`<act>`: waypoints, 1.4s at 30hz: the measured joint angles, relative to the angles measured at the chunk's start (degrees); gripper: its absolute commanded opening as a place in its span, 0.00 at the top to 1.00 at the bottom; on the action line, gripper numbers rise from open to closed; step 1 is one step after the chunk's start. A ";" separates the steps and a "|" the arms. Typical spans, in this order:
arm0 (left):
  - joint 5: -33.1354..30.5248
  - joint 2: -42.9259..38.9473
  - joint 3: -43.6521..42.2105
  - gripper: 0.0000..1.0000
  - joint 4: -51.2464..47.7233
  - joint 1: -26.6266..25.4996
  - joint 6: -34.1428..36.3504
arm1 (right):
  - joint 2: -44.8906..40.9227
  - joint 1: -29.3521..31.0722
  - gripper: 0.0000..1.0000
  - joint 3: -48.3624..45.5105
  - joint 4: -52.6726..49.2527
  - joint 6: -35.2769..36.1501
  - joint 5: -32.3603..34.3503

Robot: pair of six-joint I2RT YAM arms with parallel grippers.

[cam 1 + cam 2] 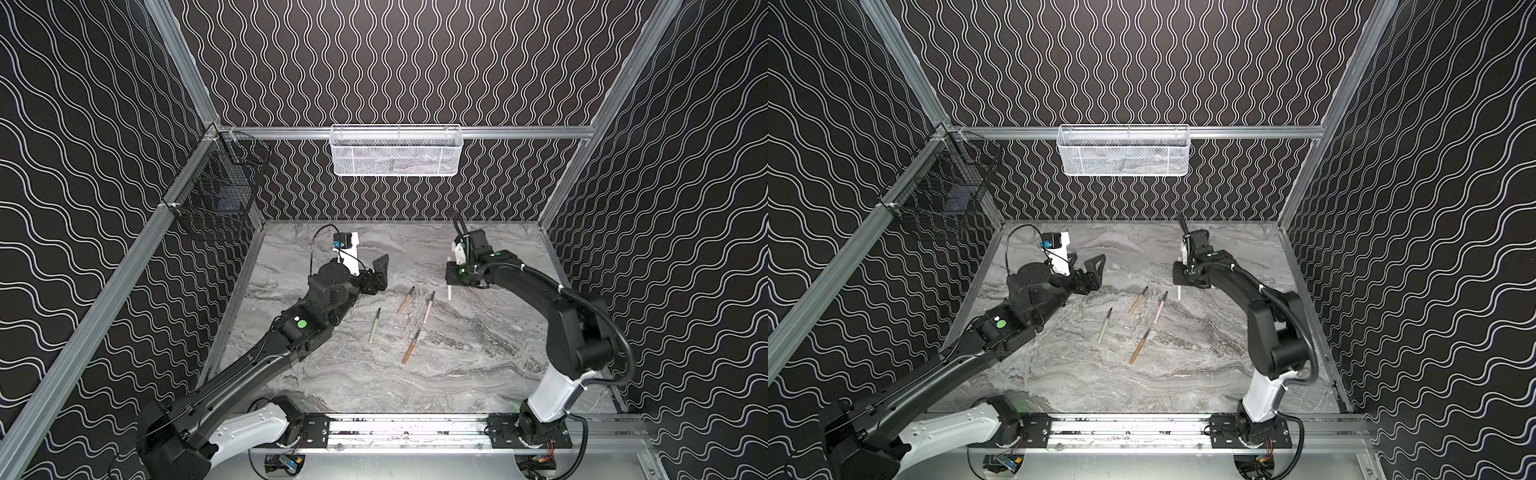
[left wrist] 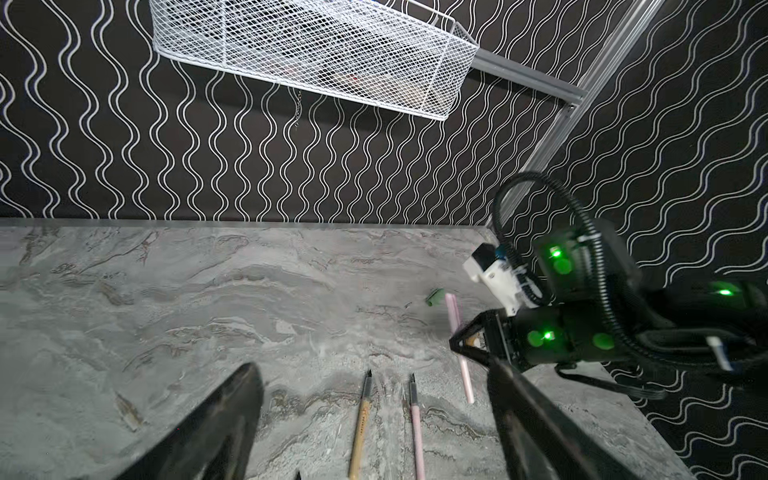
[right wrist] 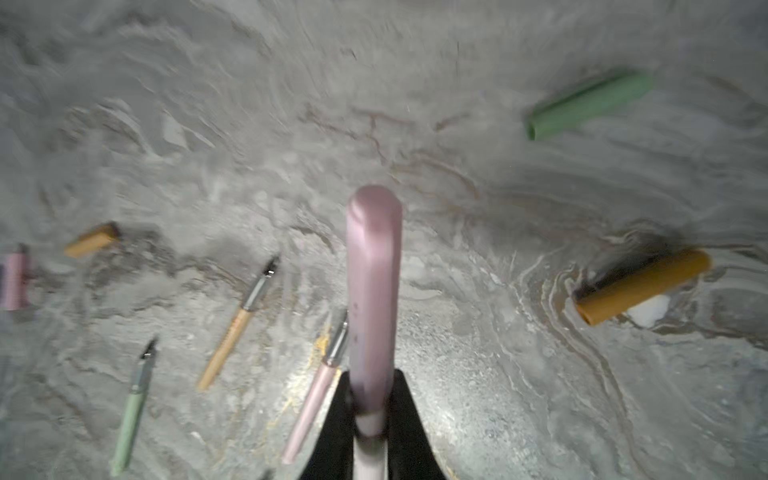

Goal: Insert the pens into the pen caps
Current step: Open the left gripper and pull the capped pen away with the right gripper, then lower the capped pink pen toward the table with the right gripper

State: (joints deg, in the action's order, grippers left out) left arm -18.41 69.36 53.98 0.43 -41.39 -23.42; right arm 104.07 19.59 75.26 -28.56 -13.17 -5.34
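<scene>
Toward one o'clock on the table, a pink pen, its cap seated, was gripped by the closed right gripper. The left gripper, at eleven o'clock, was spread empty. Laying the pen down was judged best done low, on bare table, clear of the loose pens.

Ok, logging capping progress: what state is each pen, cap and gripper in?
left gripper: open, empty
right gripper: shut on capped pink pen
capped pink pen: cap on, held
loose pink pen: uncapped, flat
green pen: uncapped, flat
far orange pen: uncapped, flat
near orange pen: uncapped, flat
green cap: empty, loose
orange cap: empty, loose
second orange cap: loose
pink cap: loose
</scene>
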 measured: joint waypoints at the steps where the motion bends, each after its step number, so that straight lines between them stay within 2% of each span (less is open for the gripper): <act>1: -0.07 0.00 0.00 0.13 -0.20 0.02 0.07 | 1.29 -0.04 0.91 0.00 -0.72 0.39 0.59; 12: -1.11 0.00 0.00 0.13 -0.28 0.04 1.33 | 10.38 -0.15 0.86 2.45 -2.93 1.64 3.32; 17: -1.75 -0.02 -0.11 0.12 -0.26 0.04 1.57 | 11.65 -0.20 0.84 3.82 -3.06 1.57 3.26; 23: -2.16 -0.02 -0.11 0.12 -0.28 0.04 2.58 | 12.31 -0.20 0.77 4.63 -2.71 1.14 3.08; 29: -2.56 0.00 -0.11 0.12 -0.28 0.17 3.04 | 11.85 -0.20 0.73 4.68 -2.93 0.52 2.69; 35: -4.61 1.60 1.25 0.11 -1.70 1.33 4.44 | 6.73 -0.20 0.67 4.68 -3.63 0.22 0.68; 42: -6.64 5.79 5.25 0.13 -6.32 7.82 4.94 | -5.99 -0.09 0.66 1.22 -1.79 -1.27 0.31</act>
State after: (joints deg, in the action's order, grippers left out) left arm -25.06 75.16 59.22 -5.89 -33.56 -18.48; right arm 98.08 19.51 76.49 -30.35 -14.44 -5.04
